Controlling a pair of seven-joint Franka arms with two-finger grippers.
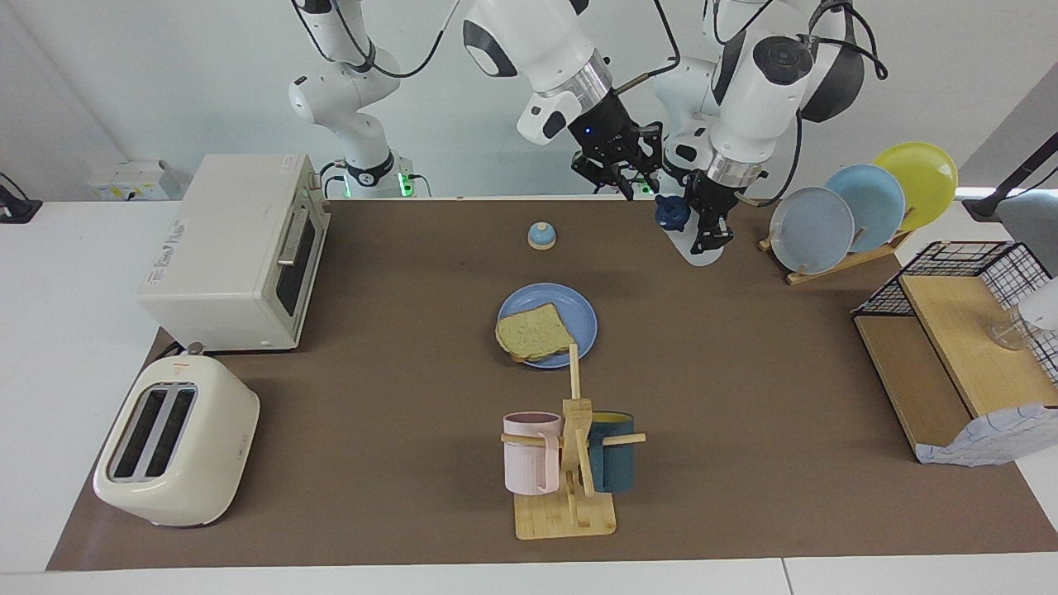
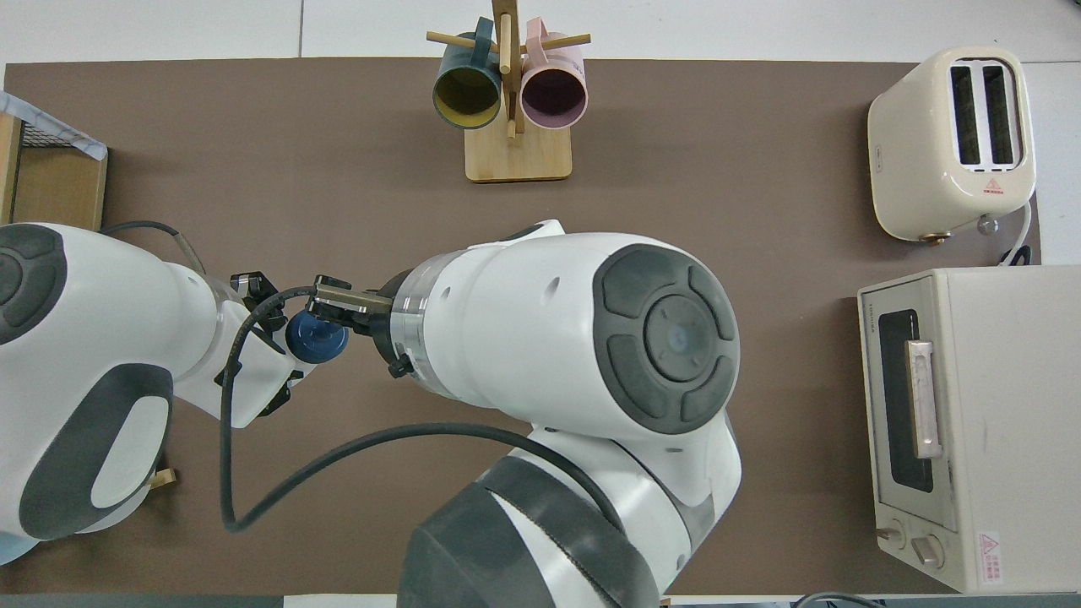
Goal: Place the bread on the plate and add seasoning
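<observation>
The bread point(image 1: 536, 332) lies on the blue plate point(image 1: 580, 314) in the middle of the table; my right arm hides both in the overhead view. Near the robots' edge, toward the left arm's end, the seasoning point(image 1: 697, 248) is held with its whitish base off the table. Its navy cap point(image 1: 670, 212) point(image 2: 317, 335) tilts toward the right gripper. My left gripper point(image 1: 711, 230) point(image 2: 274, 342) is shut on the bottle's body from above. My right gripper point(image 1: 636, 180) point(image 2: 335, 301) hangs right beside the cap, slightly above it.
A small blue-domed bell point(image 1: 541, 235) sits between the plate and the robots. A toaster oven point(image 1: 240, 248) and a toaster point(image 1: 178, 442) fill the right arm's end. The mug rack point(image 1: 570, 446) stands farther out. A plate rack point(image 1: 860, 207) and a wire-and-wood shelf point(image 1: 959, 347) stand at the left arm's end.
</observation>
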